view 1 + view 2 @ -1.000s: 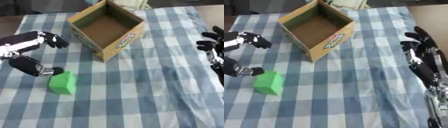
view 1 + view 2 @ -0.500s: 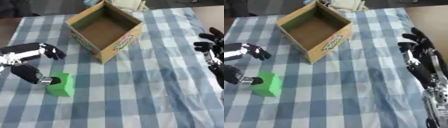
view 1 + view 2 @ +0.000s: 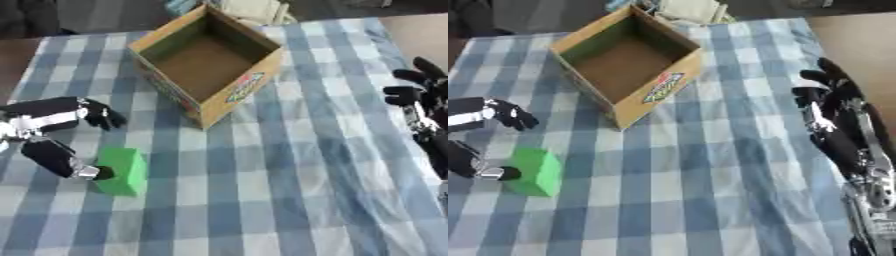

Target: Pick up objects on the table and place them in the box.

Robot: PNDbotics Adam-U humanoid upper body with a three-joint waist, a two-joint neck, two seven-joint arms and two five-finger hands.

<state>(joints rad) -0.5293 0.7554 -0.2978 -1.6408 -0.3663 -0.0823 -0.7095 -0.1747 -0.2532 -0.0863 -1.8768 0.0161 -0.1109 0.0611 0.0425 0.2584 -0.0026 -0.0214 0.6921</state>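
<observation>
A green block lies on the blue-and-white checked cloth at the left. My left hand hovers over its left side, open: the thumb tip touches the block's left face while the fingers stay spread above it, apart from it. An open cardboard box, with nothing visible inside, stands tilted at the table's upper middle. At the right edge my right hand rests open with fingers pointing up, far from the block.
Pale objects lie behind the box at the far edge. The checked cloth spreads bare between the block and my right arm. Brown tabletop shows beyond the cloth's left and right edges.
The whole picture has shifted, so the camera moved. My left hand has come closer to the green block, its thumb now against the block's left face. The right hand stays idle.
</observation>
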